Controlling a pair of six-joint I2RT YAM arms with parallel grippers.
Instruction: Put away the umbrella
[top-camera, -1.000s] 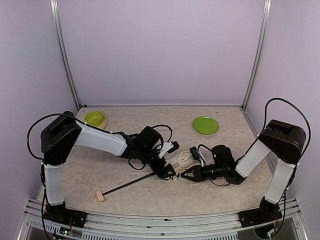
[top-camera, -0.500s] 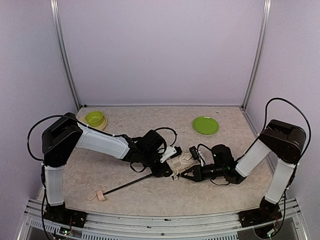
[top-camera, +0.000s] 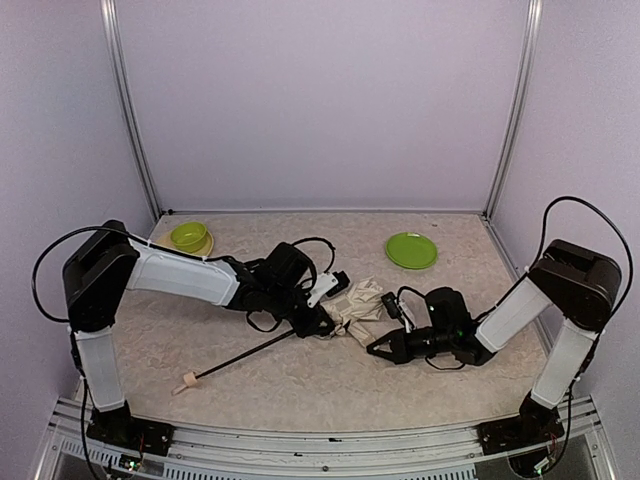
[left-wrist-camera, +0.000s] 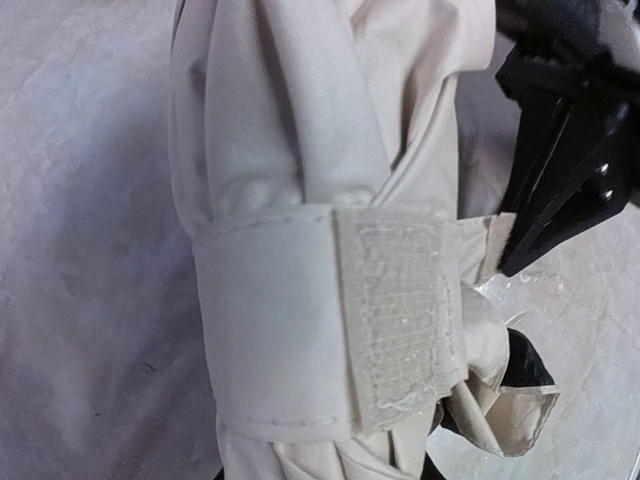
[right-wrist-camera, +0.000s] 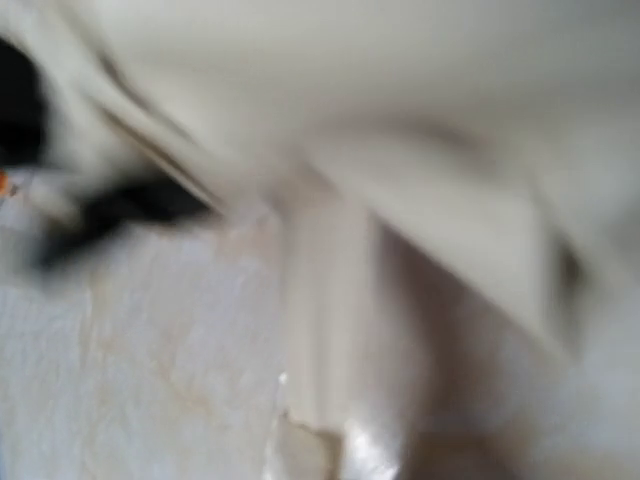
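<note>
The umbrella lies mid-table as a bunched cream bundle. Its thin black shaft runs down-left to a small wooden knob. My left gripper is shut on the bundle where the shaft enters it. The left wrist view is filled by folded cream fabric with a fastening strap round it, rough patch facing out; my own fingers are hidden. My right gripper lies low to the bundle's right, its shut black tips on the strap's loose end. The right wrist view is blurred, with a cream strip running toward the jaws.
A flat green plate sits at the back right. A green bowl on a pale saucer stands at the back left. Metal frame posts and lilac walls close the table on three sides. Loose black cables hang by both wrists.
My left gripper has closed on the umbrella and drawn it up and to the left; the knob slid the same way. The right gripper has shifted slightly right and stayed shut.
</note>
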